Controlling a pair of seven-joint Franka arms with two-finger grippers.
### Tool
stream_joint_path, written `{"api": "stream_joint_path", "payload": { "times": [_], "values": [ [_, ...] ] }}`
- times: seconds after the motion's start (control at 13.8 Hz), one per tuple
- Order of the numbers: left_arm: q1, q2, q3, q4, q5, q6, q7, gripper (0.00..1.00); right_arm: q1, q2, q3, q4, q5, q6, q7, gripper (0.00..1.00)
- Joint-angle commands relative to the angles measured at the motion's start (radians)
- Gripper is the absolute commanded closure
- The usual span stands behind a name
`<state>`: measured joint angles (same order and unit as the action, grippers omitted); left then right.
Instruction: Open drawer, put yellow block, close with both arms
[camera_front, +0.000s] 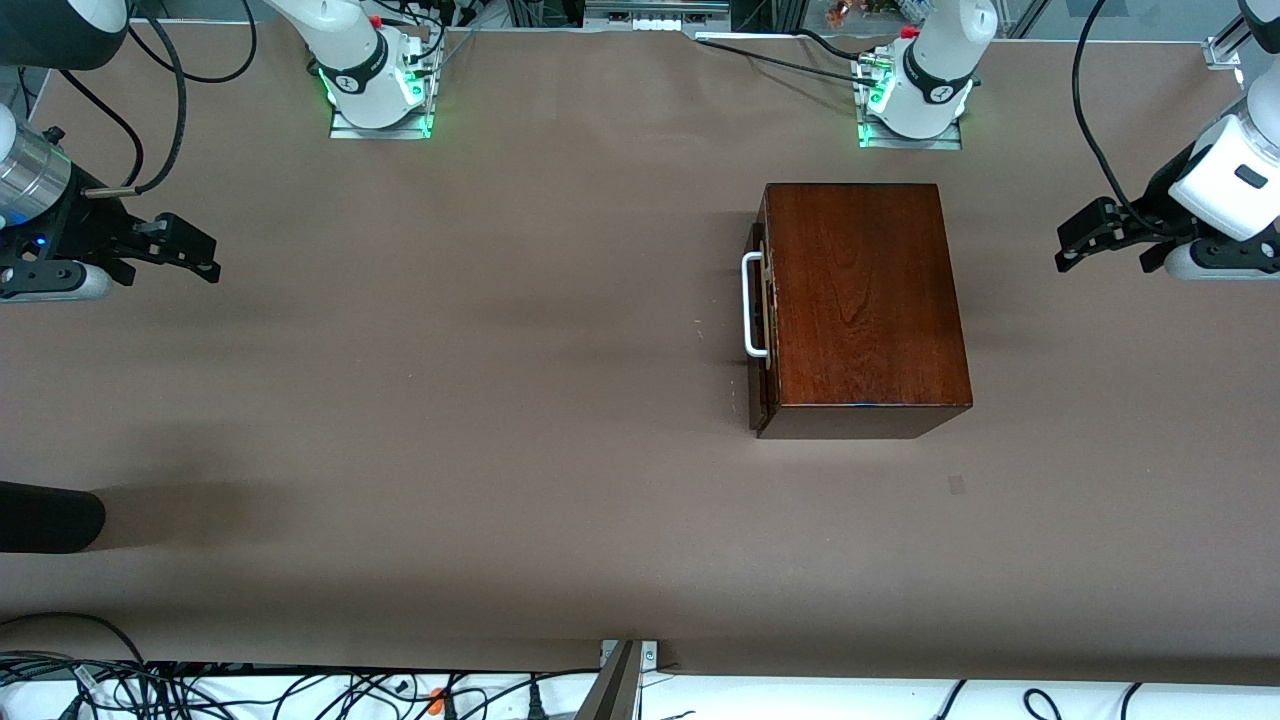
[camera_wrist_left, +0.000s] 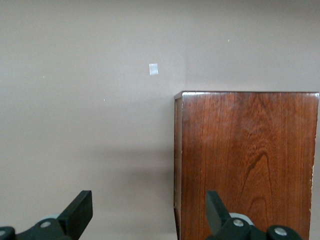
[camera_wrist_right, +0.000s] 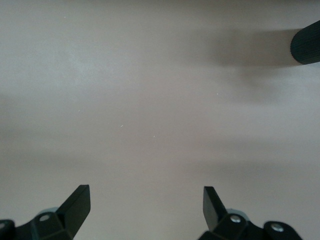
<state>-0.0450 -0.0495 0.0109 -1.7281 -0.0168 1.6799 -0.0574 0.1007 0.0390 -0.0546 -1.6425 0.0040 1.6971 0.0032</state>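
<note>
The mahogany box (camera_front: 865, 300) stands on the table nearer the left arm's base. Its drawer (camera_front: 761, 330) is shut, and the white bar handle (camera_front: 752, 305) faces the right arm's end of the table. The yellow block is out of view. My left gripper (camera_front: 1068, 248) hangs open and empty over the table at the left arm's end, beside the box. The left wrist view shows its gripper (camera_wrist_left: 148, 200) open over the box's (camera_wrist_left: 247, 160) edge. My right gripper (camera_front: 205, 257) hangs open and empty over bare table at the right arm's end. It also shows open in the right wrist view (camera_wrist_right: 146, 195).
A black rounded object (camera_front: 50, 518) pokes in over the table at the right arm's end, nearer the front camera; it also shows in the right wrist view (camera_wrist_right: 306, 47). A small pale square mark (camera_front: 957, 485) lies on the table near the box.
</note>
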Motion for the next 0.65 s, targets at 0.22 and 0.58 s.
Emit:
{"api": "stream_joint_path", "payload": {
  "times": [0.22,0.58],
  "values": [
    [-0.006,0.020,-0.014,0.044,-0.003,-0.046,-0.010,0.00,-0.010,0.009,0.006,0.023,0.013,-0.013,0.000,0.00],
    [-0.006,0.022,-0.012,0.045,-0.003,-0.048,-0.010,0.00,-0.010,0.009,0.006,0.023,0.011,-0.013,0.000,0.00]
  ]
}}
